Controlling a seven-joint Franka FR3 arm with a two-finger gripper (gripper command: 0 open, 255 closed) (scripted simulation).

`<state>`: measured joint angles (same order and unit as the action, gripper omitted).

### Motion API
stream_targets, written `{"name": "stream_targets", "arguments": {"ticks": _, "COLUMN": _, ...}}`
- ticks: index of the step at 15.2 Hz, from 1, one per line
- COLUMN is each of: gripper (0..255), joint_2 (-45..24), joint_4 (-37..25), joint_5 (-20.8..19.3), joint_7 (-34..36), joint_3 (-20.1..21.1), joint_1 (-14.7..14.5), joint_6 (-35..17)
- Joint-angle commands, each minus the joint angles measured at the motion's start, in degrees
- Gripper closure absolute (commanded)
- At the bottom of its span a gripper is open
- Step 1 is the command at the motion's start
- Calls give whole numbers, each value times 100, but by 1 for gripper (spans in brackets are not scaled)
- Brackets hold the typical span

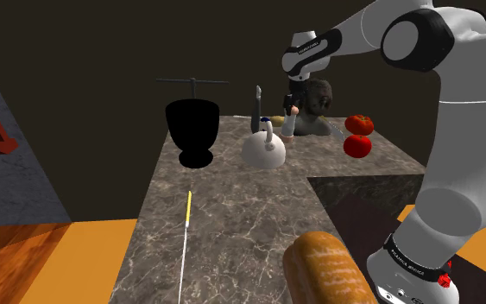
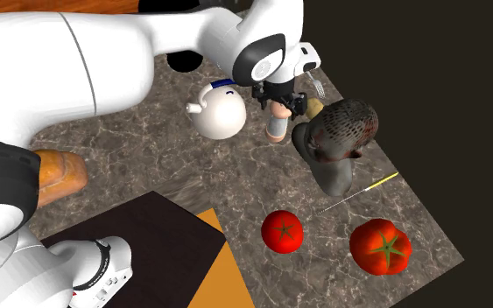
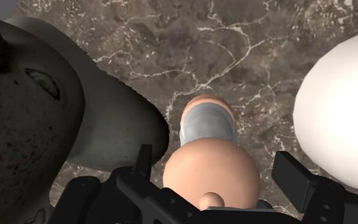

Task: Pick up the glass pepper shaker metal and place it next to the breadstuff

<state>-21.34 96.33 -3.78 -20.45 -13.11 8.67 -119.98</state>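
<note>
Arm (image 1: 409, 39) bent over the marbled counter (image 1: 232, 216), gripper (image 3: 217, 164) nose-down, fingers (image 3: 143, 162) apart astride the pepper shaker (image 3: 208, 124), no contact

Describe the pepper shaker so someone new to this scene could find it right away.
On the marbled tabletop, find the round white teapot and the dark bust of a head. The shaker stands upright between them, under the open gripper. It is the small slim piece with a peach cap and a grey band.
</note>
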Motion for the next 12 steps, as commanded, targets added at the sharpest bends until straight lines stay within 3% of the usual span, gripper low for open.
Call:
{"name": "stream_targets", "arguments": {"ticks": 1, "gripper": 0, "joint_2": -3, "joint_4": 0, "joint_5": 1, "joint_7": 0, "joint_3": 0, "joint_1": 1, "joint_6": -4}}
{"name": "stream_targets", "arguments": {"ticks": 4, "gripper": 0, "joint_2": -3, "joint_4": 0, "joint_5": 1, "joint_7": 0, "joint_3": 0, "joint_1": 1, "joint_6": -4}}
{"name": "stream_targets", "arguments": {"ticks": 5, "gripper": 255, "joint_2": -3, "joint_4": 0, "joint_5": 1, "joint_7": 0, "joint_3": 0, "joint_1": 1, "joint_6": -4}}
{"name": "stream_targets", "arguments": {"ticks": 12, "gripper": 255, "joint_2": 1, "joint_4": 4, "joint_5": -1, "joint_7": 2, "joint_3": 0, "joint_1": -1, "joint_6": -3}}
